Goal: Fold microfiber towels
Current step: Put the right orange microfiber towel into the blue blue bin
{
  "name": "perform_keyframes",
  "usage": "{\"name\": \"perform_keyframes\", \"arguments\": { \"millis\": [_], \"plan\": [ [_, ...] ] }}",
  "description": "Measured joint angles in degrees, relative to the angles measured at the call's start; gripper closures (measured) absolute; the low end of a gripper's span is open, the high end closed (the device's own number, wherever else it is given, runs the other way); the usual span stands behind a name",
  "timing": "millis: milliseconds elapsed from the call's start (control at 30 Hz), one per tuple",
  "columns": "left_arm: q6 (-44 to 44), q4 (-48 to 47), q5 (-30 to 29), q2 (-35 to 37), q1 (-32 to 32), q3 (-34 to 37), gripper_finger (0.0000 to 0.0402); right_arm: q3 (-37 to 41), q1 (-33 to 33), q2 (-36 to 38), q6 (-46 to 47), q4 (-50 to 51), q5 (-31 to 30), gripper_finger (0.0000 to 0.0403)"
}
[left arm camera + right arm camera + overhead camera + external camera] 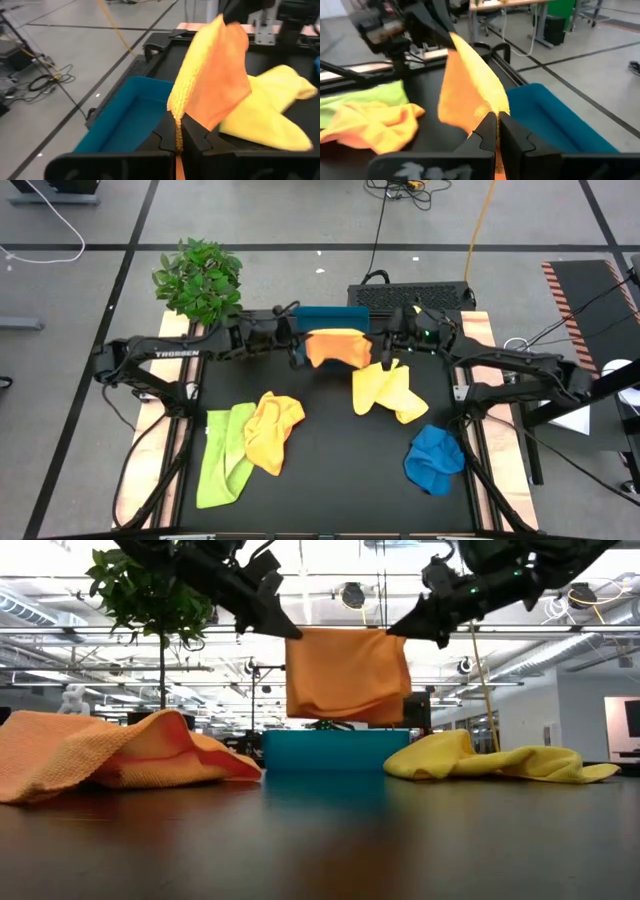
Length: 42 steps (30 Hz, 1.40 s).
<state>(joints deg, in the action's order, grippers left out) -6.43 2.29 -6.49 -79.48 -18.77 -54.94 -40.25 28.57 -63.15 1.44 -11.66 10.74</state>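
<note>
From above, we see the orange towel (337, 347) held up between our two arms just in front of the teal tray (330, 317). The left gripper (297, 345) has one top corner and the right gripper (385, 345) the other, jaws clenched on the cloth. The pale yellow towel (388, 390) lies on the table (340, 460) just in front of the tray, toward the right arm; the golden yellow towel (272, 430) and lime green towel (225, 455) overlap farther out toward the left arm, and the blue towel (434, 459) sits farthest from the tray.

At table height, the orange towel (347, 675) hangs clear above the tray (325, 751), its top edge fairly level and its lower edge free. The golden yellow towel (110, 752) lies in the left foreground.

Through the left wrist, the left gripper (177, 140) pinches the towel's edge tightly, with the tray (125, 117) below and beside it.

Through the right wrist, the right gripper (497, 125) bites its own corner likewise, tray (560, 117) alongside.

We judge the step in hand to be laying this hanging towel down for a fold. To do it well, we should keep both corners level and equally taut, bring the cloth to open table in front of the tray, and let the lower edge touch first so the fold lands square without bunching.
</note>
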Motion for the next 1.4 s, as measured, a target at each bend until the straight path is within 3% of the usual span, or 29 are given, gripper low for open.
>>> {"name": "perform_keyframes", "arguments": {
  "millis": [567, 1133, 1400],
  "plan": [
    [-0.31, -3.18, -0.36, -0.02, -7.00, -0.89, 0.0394, -6.20, 5.29, -12.04, -5.17, -0.58, 0.69, 0.0403],
    [1.87, -2.35, 2.37, -5.53, -8.68, -0.96, 0.0389, -6.18, 5.58, -13.66, -3.66, 1.52, -0.27, 0.0403],
    [2.04, -1.97, 3.93, -7.96, -11.12, -1.00, 0.0389, -6.18, 6.23, -15.30, -4.51, 1.41, -4.66, 0.0403]
  ]
}}
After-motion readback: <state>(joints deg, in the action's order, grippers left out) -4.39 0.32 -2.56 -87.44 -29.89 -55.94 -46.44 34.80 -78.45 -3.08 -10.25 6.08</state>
